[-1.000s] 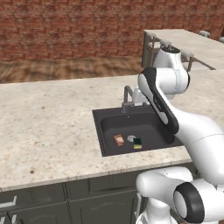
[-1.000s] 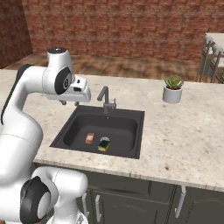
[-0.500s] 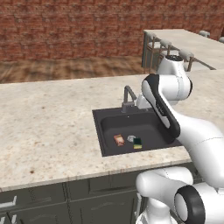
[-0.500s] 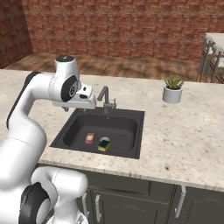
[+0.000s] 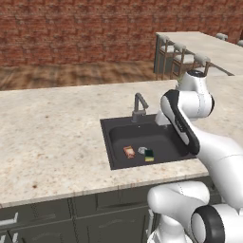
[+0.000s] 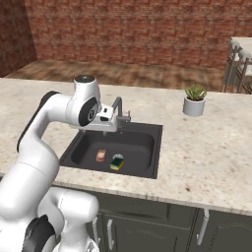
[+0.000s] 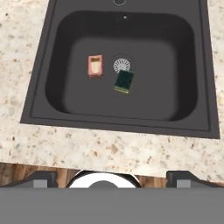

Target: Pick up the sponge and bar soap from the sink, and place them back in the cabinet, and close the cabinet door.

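The dark sink [image 7: 52, 78] lies straight below my gripper [image 7: 111, 179], whose two fingertips [image 7: 41, 178] stand far apart with nothing between them. On the basin floor, the orange-brown bar soap [image 7: 95, 65] rests left of the drain. The sponge [image 7: 124, 81], green face up, lies just right of it. The right base view has the gripper [image 6: 105, 130] hanging high over the basin's back left, with the soap [image 6: 101, 155] and sponge [image 6: 117, 162] below it. In the left base view the soap [image 5: 128, 152] and sponge [image 5: 149, 155] lie in the sink [image 5: 107, 137]. The cabinet and its door are in view under the counter.
A grey faucet [image 6: 118, 109] rises at the sink's back edge, close beside my hand. A potted plant [image 6: 194, 101] stands on the speckled counter [image 6: 206, 152] to the right. Bar stools [image 5: 180, 57] line a far counter. Low cabinet doors with silver pulls [image 6: 203, 226] run below.
My hand has swung from over the counter left of the sink to above the basin, and the arm has lowered. Soap and sponge lie where they were.
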